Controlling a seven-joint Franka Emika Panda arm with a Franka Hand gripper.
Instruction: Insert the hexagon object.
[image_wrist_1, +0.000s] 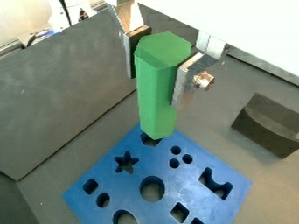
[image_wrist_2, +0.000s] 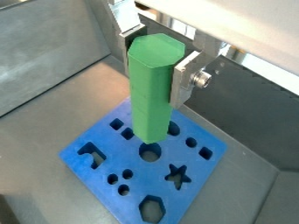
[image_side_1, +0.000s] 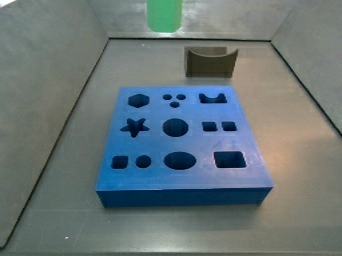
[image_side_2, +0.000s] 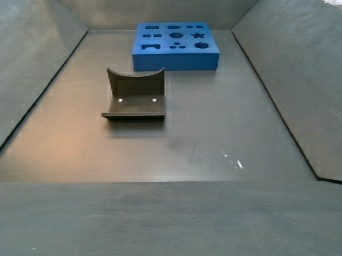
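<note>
My gripper (image_wrist_1: 158, 80) is shut on the hexagon object (image_wrist_1: 156, 109), a bright green prism-shaped peg held upright between the silver fingers (image_wrist_1: 190, 80). It also shows in a wrist view (image_wrist_2: 152, 96). The peg hangs well above the blue block (image_wrist_1: 111, 194), which has several shaped holes. In a side view only the peg's lower end (image_side_1: 163, 14) shows at the top edge, behind the blue block (image_side_1: 181, 190); the gripper itself is cut off there. The block's hexagon hole (image_side_1: 138, 99) sits at its far left corner and is empty. In a side view (image_side_2: 177, 62) the block lies far off, and neither peg nor gripper shows.
A dark grey curved block (image_side_1: 210, 62) stands on the floor behind the blue block; it also shows in a wrist view (image_wrist_1: 268, 125) and in a side view (image_side_2: 135, 95). Sloped grey walls (image_side_1: 60, 110) enclose the floor on all sides.
</note>
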